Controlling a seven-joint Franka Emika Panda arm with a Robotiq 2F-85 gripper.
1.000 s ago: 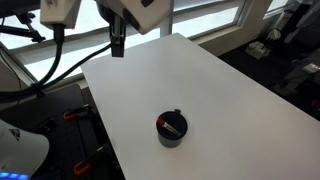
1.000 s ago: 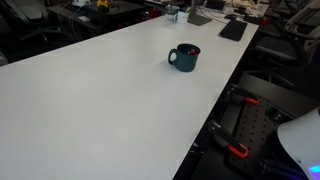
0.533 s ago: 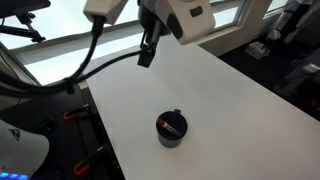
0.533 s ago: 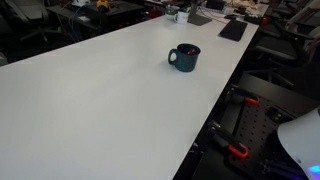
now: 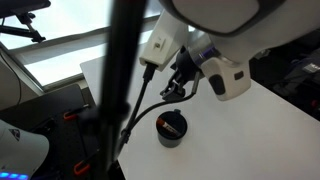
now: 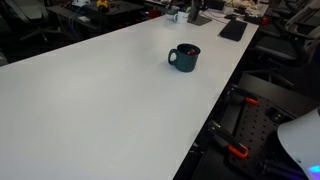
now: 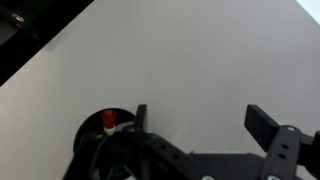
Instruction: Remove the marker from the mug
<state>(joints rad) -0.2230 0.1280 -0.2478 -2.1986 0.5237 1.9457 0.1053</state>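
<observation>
The dark mug [image 5: 172, 130] stands on the white table [image 5: 240, 100], near its edge in both exterior views [image 6: 184, 57]. The marker [image 5: 175, 126] lies inside it, its red-orange section showing. In the wrist view the mug [image 7: 92, 136] is at the lower left with the marker's red tip [image 7: 108, 121] poking out. My gripper [image 5: 175, 88] hangs above and just behind the mug, open and empty, its two fingers [image 7: 200, 118] spread wide over bare table to the right of the mug. Only the gripper's fingertips show at the top edge of the exterior view that has the mug near the top.
The table edge lies close to the mug. Dark equipment and clamps [image 6: 240, 150] sit beside the table. Small items and a black pad [image 6: 232, 30] lie at the table's far end. Windows [image 5: 60, 50] run behind the table.
The arm has swung in from the table's far corner and come down toward the mug, now filling the upper part of the exterior view. The mug and marker have not moved.
</observation>
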